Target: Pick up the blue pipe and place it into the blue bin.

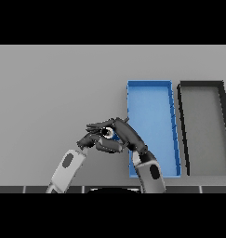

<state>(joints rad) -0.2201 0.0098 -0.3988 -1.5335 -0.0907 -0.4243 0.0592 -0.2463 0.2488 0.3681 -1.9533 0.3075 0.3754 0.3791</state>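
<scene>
Only a small patch of the blue pipe (115,136) shows, left of the blue bin (150,83) and low in the head view. My right hand (127,135) reaches in from the lower edge and is curled over the pipe, hiding most of it. My left hand (88,140) sits just left of the pipe with relaxed fingers, close against the right hand's fingertips. The blue bin is a long open tray with nothing in it, and its left wall is right beside my right wrist.
A dark grey bin (201,84) of the same shape stands right of the blue bin, almost touching it. The grey table (54,88) stretches away to the left and to the back.
</scene>
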